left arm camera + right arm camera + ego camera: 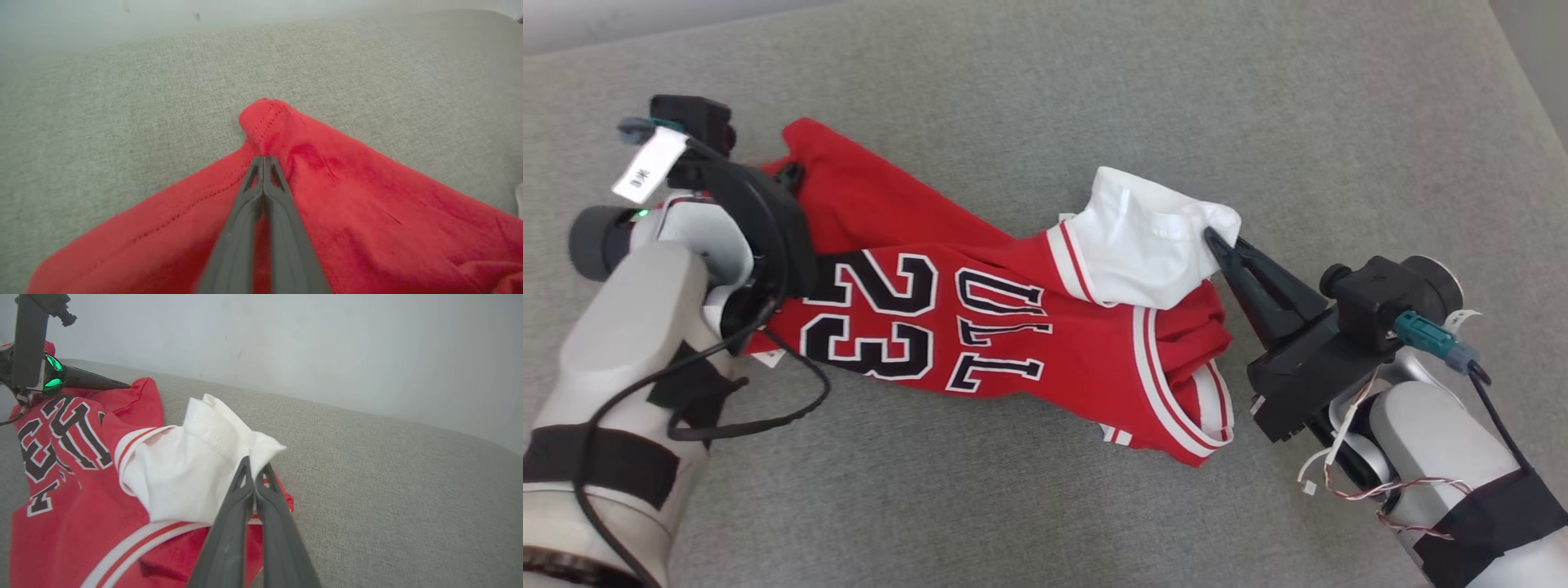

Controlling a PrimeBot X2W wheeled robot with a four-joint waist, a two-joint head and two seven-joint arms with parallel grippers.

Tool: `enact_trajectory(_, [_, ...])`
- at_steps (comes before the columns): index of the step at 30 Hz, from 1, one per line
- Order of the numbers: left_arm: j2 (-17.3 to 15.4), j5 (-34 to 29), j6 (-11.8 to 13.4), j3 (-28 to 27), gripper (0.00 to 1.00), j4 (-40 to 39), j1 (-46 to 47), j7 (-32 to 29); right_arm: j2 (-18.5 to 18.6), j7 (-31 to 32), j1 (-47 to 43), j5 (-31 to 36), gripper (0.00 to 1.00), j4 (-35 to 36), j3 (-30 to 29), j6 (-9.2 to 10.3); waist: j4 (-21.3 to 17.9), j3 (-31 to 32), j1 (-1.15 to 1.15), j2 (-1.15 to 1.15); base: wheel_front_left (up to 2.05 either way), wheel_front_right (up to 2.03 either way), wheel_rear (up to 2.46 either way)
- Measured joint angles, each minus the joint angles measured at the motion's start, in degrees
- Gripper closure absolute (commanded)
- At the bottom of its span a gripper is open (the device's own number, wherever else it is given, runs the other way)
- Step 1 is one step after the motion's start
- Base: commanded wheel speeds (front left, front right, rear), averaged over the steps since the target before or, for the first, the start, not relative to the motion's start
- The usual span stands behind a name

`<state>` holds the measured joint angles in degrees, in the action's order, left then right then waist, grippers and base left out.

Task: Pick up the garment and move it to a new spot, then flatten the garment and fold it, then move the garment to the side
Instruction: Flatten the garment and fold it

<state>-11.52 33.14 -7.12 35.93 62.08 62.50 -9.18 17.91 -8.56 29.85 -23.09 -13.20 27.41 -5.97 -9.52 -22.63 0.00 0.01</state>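
Note:
The garment (1013, 359) is a red jersey with "23" in black and white, lying crumpled on a grey fabric surface (1094, 98). Its white sleeve (1143, 245) sticks up at the right end. My left gripper (791, 173) is at the garment's far left corner, and in the left wrist view the left gripper (264, 160) is shut on the stitched red hem (265, 118). My right gripper (1215, 238) is shut on the edge of the white sleeve (192, 469). In the right wrist view the right gripper (254, 467) pinches that white cloth, which is lifted off the surface.
The grey fabric surface (388, 477) stretches wide on all sides of the garment. A pale wall (327, 343) rises behind its far edge. Cables hang from both wrists, and a white tag (647, 166) hangs from the left wrist.

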Motion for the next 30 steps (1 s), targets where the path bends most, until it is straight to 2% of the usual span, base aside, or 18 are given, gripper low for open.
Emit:
enact_trajectory(6, [0.6, -0.1, 0.1, -0.7, 1.00, 0.5, -0.5, 5.7, 0.1, -0.8, -0.3, -0.3, 1.00, -1.5, -1.0, 0.19, 1.6, 1.7, 0.00, 0.00, 0.00, 0.00, 0.00])
enact_trajectory(11, [3.4, -0.1, 2.5, -1.0, 1.00, -0.4, -6.4, 13.3, 1.3, -2.1, -2.8, -1.8, 1.00, -4.0, -3.1, 0.51, 4.2, 4.4, 0.00, 0.00, 0.00, 0.00, 0.00])
enact_trajectory(15, [4.1, -0.4, 3.6, -0.2, 1.00, -1.1, -13.0, 17.7, 1.2, -3.1, -5.0, -3.1, 1.00, -5.2, -3.9, 0.96, 6.3, 6.7, 0.00, -0.01, 0.00, 0.00, 0.00])
enact_trajectory(19, [3.9, -2.5, 6.1, 1.4, 1.00, -2.3, -18.8, 22.2, 1.3, -3.6, -7.9, -4.1, 1.00, -6.5, -4.8, 1.00, 8.4, 9.3, -0.01, -0.01, 0.00, 0.00, 0.00])
enact_trajectory(26, [2.3, -5.2, 11.8, 2.6, 1.00, -8.0, -25.6, 23.4, 1.5, -4.1, -13.6, -5.2, 1.00, -7.3, -5.6, 1.51, 11.9, 13.9, -0.01, -0.02, 0.00, 0.00, 0.00])
enact_trajectory(30, [2.3, -6.3, 12.2, 2.8, 1.00, -13.6, -29.1, 23.4, 1.5, -4.3, -16.0, -5.6, 1.00, -6.8, -5.8, 1.96, 14.3, 15.5, -0.01, -0.02, 0.00, 0.00, 0.00])
